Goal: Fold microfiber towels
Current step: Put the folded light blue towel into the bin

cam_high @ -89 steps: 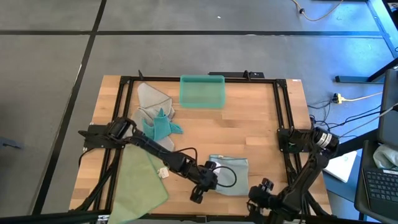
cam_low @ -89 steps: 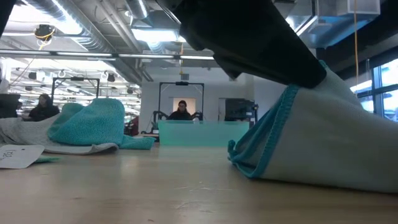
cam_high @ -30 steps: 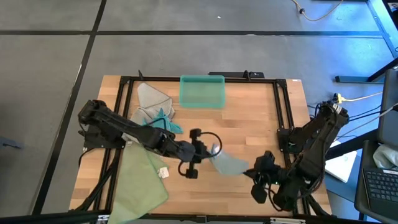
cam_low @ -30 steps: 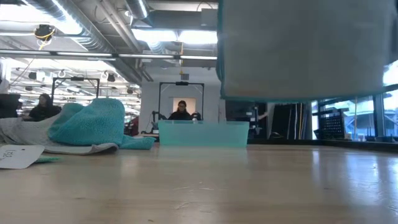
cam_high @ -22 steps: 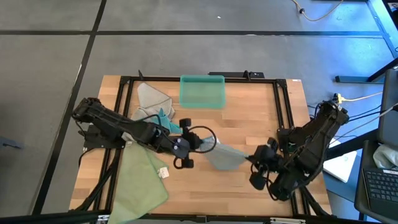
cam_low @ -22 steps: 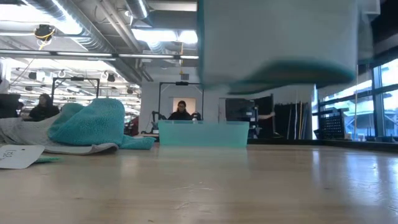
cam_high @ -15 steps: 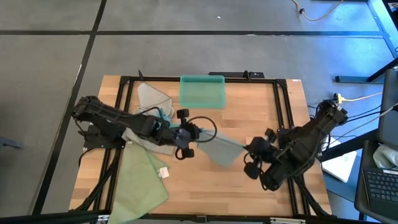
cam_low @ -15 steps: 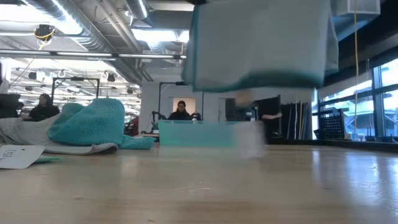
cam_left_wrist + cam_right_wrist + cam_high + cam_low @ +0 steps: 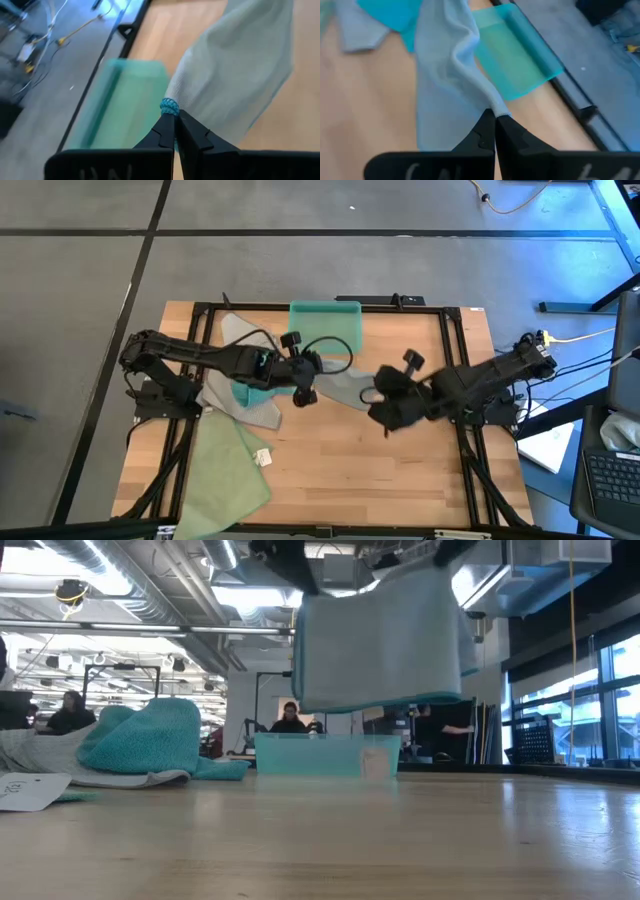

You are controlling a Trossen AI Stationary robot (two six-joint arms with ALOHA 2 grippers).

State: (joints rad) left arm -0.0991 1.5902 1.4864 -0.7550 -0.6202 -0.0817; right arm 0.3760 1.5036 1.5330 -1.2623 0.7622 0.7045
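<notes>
A pale blue-grey microfiber towel (image 9: pixel 380 640) with teal edging hangs folded between my two grippers, above mid-table just short of the teal bin (image 9: pixel 325 327). My left gripper (image 9: pixel 306 377) is shut on one upper corner and my right gripper (image 9: pixel 376 396) on the other. Other towels lie heaped at the far left: a grey one (image 9: pixel 240 335) and a teal one (image 9: pixel 150 740). A pale green towel (image 9: pixel 232 467) lies flat at the near left, draped over the table's edge. My left gripper pinches the towel's teal-stitched upper corner (image 9: pixel 169 106) between its two shut fingers, slanting down from the table's left. The towel hangs below, clear of the table. My right gripper pinches the opposite upper corner (image 9: pixel 497 108), a bunched fold of cloth, slanting down from the table's right. The cloth (image 9: pixel 445 75) hangs slack below the fingers, lifted clear.
The black frame rails (image 9: pixel 455 360) run along the table's sides. A white tag (image 9: pixel 25 790) lies near the heap at the left. Bare wood (image 9: pixel 380 470) stretches across the near middle and right. People sit in the room beyond the table.
Both grippers have carried the towel from the near middle toward the far edge and the bin, my right gripper also swinging toward the left and closing on the other. The towel has been lifted off the table, hanging clear of it.
</notes>
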